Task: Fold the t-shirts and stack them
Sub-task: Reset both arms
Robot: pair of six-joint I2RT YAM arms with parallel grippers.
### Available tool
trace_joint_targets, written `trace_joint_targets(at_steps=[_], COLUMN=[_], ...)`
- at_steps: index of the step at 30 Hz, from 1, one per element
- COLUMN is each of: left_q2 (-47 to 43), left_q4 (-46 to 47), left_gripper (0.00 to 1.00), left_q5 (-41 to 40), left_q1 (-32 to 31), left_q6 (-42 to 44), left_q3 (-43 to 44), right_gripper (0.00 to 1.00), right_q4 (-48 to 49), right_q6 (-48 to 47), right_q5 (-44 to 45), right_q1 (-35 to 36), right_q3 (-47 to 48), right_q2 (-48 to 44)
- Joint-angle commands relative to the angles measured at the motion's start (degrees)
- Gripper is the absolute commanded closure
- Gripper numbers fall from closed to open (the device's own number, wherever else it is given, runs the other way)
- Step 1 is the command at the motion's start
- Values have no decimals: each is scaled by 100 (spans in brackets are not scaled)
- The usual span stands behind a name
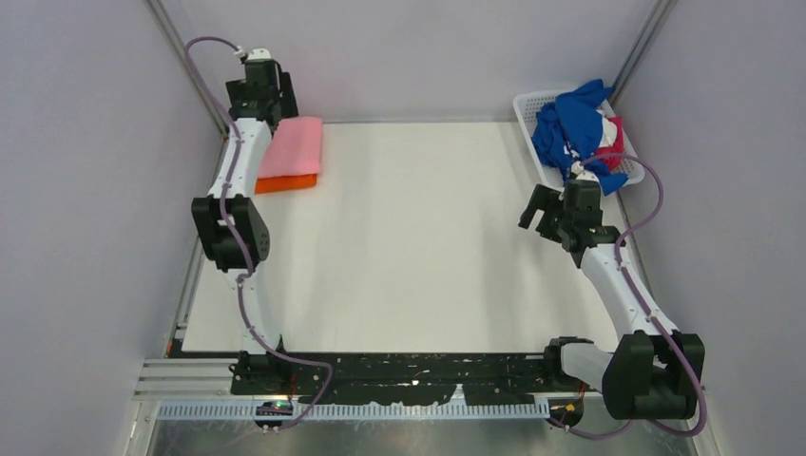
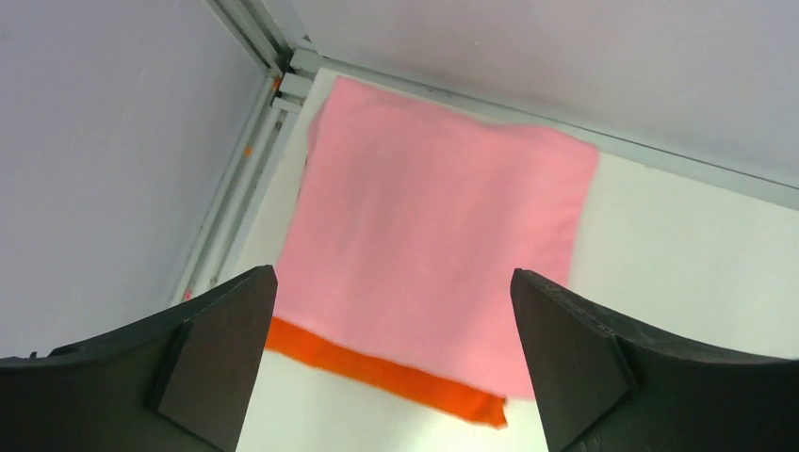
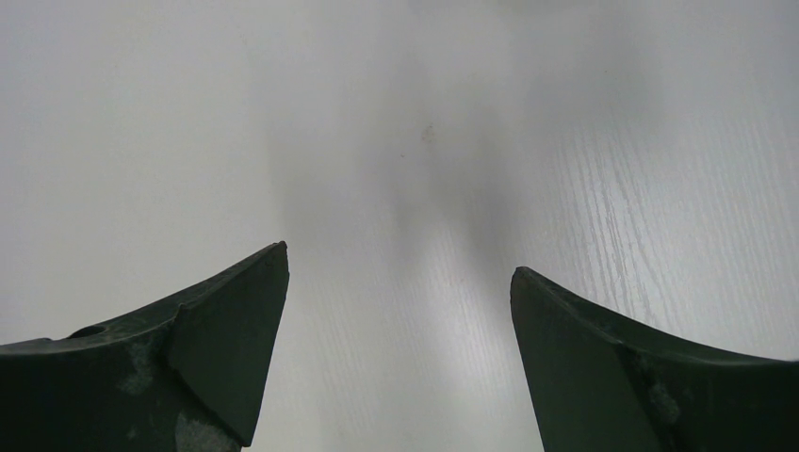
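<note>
Pink tee (image 2: pixel 433 254): folded to a flat rectangle, far-left corner of the table (image 1: pixel 409 247), laid on top of the orange tee (image 2: pixel 396 377), which shows only as a strip along the near edge. Left gripper (image 2: pixel 391 282): above the far part of this stack, jaws spread wide to either side of it, nothing between them, clear of the cloth. Blue tee (image 1: pixel 570 128): crumpled, heaped in the basket (image 1: pixel 528 109) at the far-right corner and spilling over its rim. Magenta tee (image 1: pixel 613 133): beneath the blue one, a patch showing at the right. Right gripper (image 3: pixel 400 259): near the basket on its table side, pointing at bare tabletop, jaws wide apart, nothing held, apart from the heaped tees. Table: white, faint wood grain, a soft shadow under the right gripper. Walls (image 1: pixel 86 190): plain pale grey on three sides, with metal posts in the far corners. Rail (image 1: pixel 380 389): metal, along the near edge, carrying both arm bases.
</note>
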Motion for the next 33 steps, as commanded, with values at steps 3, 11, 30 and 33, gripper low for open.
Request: trace_joint_targets(at_steps=[3, 11, 30, 33], left_q2=[-2437, -5451, -7555, -7571], left_q4=[242, 784, 282, 250], left_gripper=[0, 0, 0, 0], left_q5=[270, 420, 570, 495], left_q1=[-458, -1580, -2042, -2032], left_q6=[-1200, -2114, -2642, -2618], left_q3=[-2253, -6423, -8416, -8414], right_gripper=[5, 5, 5, 5], right_q4=[266, 430, 589, 593], right_q6=[72, 145, 323, 296], right_q5=[-493, -855, -805, -793], right_q1=[-22, -22, -16, -17], right_q3=[-136, -539, -1127, -1138], right_q2=[-417, -833, -1449, -1440])
